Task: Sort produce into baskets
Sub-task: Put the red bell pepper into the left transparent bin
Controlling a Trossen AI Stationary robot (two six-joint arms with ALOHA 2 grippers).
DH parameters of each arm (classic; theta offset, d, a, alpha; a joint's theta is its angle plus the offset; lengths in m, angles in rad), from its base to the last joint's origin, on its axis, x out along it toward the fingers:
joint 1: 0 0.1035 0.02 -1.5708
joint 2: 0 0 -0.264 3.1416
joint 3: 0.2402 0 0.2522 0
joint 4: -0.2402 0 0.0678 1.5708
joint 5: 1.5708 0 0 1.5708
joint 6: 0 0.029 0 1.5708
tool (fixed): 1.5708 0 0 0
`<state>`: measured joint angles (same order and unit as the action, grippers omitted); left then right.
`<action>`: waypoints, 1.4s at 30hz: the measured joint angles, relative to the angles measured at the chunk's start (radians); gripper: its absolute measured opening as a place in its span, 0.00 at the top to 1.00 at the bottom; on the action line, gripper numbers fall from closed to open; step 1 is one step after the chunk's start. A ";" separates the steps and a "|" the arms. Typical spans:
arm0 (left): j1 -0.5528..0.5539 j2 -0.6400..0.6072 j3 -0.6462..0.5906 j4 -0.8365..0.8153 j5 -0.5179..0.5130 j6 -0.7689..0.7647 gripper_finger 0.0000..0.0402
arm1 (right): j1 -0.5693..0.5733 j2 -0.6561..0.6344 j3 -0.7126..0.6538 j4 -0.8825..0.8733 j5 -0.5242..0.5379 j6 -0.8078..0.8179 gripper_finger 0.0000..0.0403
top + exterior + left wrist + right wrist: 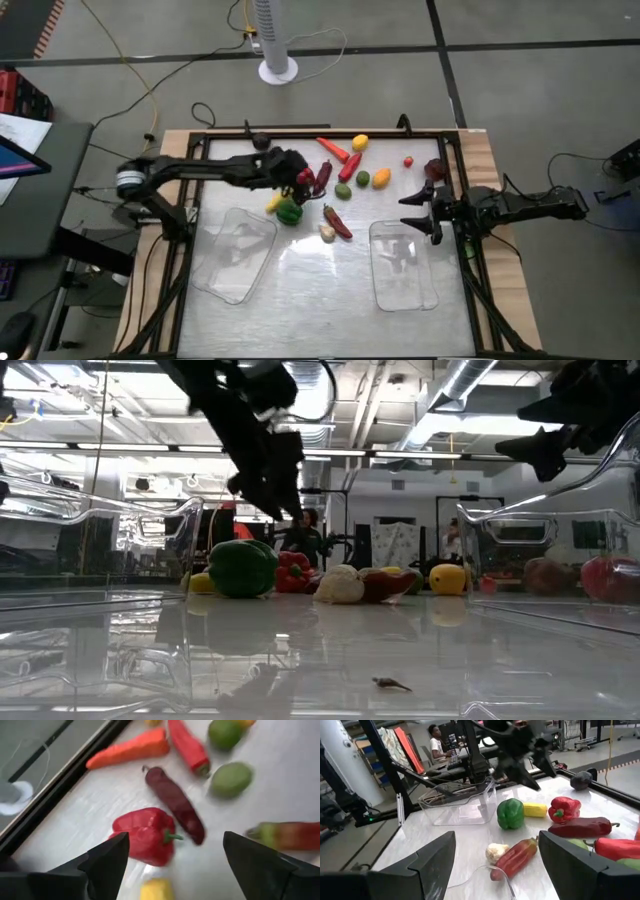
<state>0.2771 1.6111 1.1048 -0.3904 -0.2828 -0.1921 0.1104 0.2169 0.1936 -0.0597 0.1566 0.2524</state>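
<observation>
The produce lies in a loose group on the table's far middle. It includes a red bell pepper (145,836), a dark red chili (176,806), a green pepper (289,212), a yellow piece (273,203), a garlic (327,232) and a carrot (333,148). Two clear trays, the left tray (235,252) and the right tray (403,265), rest on the near half and hold nothing. My left gripper (300,180) is open above the red bell pepper, one finger on either side and clear of it. My right gripper (420,210) is open and empty over the right tray's far edge.
Farther right lie a red chili (349,166), limes (363,179), an orange piece (380,178), a lemon (360,142), a small tomato (408,161) and a dark purple piece (435,168). A black frame (190,240) borders the table. A person (437,740) shows in the room beyond.
</observation>
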 joint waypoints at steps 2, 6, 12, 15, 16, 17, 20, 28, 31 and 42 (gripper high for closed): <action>0.017 0.054 0.045 -0.032 -0.001 0.027 0.16 | 0.000 0.000 0.000 -0.031 0.000 0.001 0.23; 0.043 0.132 0.120 -0.079 -0.002 0.093 0.06 | 0.000 0.000 0.000 -0.114 -0.001 0.017 0.23; 0.083 0.153 0.156 -0.097 -0.038 0.177 0.02 | 0.000 0.000 0.000 -0.109 -0.001 0.012 0.23; 0.128 0.156 0.156 -0.099 0.035 0.181 0.02 | 0.000 0.000 0.000 -0.093 -0.001 -0.011 0.23; 0.144 0.157 0.156 -0.096 0.078 0.175 0.02 | 0.000 0.000 0.000 -0.083 -0.001 -0.017 0.23; 0.157 0.159 0.156 -0.092 0.109 0.170 0.02 | 0.000 0.000 0.000 -0.072 -0.001 -0.024 0.23; 0.179 0.159 0.155 -0.087 0.125 0.173 0.02 | 0.000 0.000 0.000 -0.048 -0.001 -0.050 0.23; 0.204 0.205 0.155 -0.077 0.222 0.169 0.02 | 0.000 0.000 0.000 -0.010 -0.002 -0.095 0.23; 0.201 0.242 0.154 -0.073 0.217 0.168 0.02 | 0.000 0.000 0.001 -0.004 -0.002 -0.106 0.23; 0.200 0.262 0.156 -0.126 0.165 0.208 0.08 | -0.002 0.000 0.001 -0.007 -0.002 -0.122 0.23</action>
<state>0.4774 1.8730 1.2610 -0.5165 -0.1179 0.0160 0.1085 0.2169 0.1944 -0.0670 0.1545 0.1300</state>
